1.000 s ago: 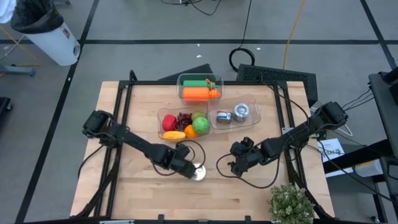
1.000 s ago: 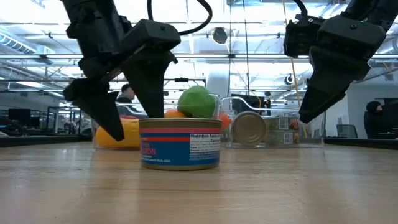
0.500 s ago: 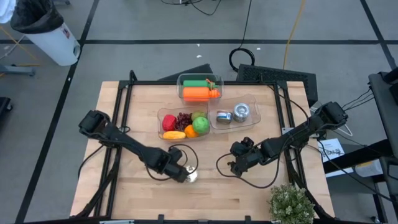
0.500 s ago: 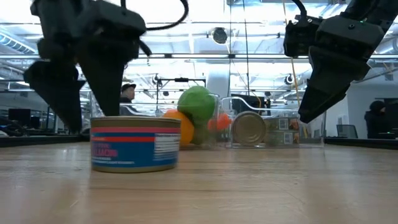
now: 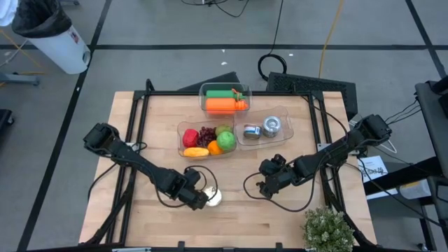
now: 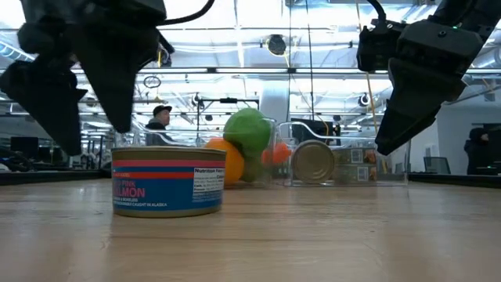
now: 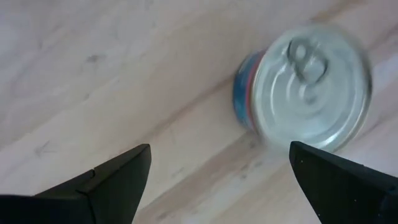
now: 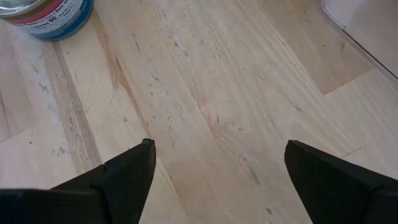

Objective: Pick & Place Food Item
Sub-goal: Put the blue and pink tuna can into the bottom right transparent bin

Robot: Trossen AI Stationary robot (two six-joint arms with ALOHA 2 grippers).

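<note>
Notably, the left gripper (image 5: 193, 198) has drawn back toward the near-left part of the table over the last second, and the short round tin of pink salmon with the blue and red label (image 5: 213, 198) has shifted with it: a second ago the tin sat further right, directly under the fingers, and it now stands upright on the pale wooden table (image 5: 154, 133) just off the fingertips. In the left wrist view the tin (image 7: 303, 87) lies ahead of the two dark fingers and outside the gap between them; the jaws stand wide apart and hold nothing. In the low view the tin (image 6: 168, 180) rests flat on the boards with the gripper above and to its side.

Judgement: the tin has been released or nudged, not secured, so the pick remains to be made.

Beyond the tin, the right gripper (image 5: 268, 183) is unchanged across the three moments, hovering above bare boards, jaws spread wide and empty. Farther off stand the clear plastic tray of fruit (image 5: 183, 127) and, beside it, the clear plastic tray of tins (image 5: 283, 115), the likely destination.
</note>
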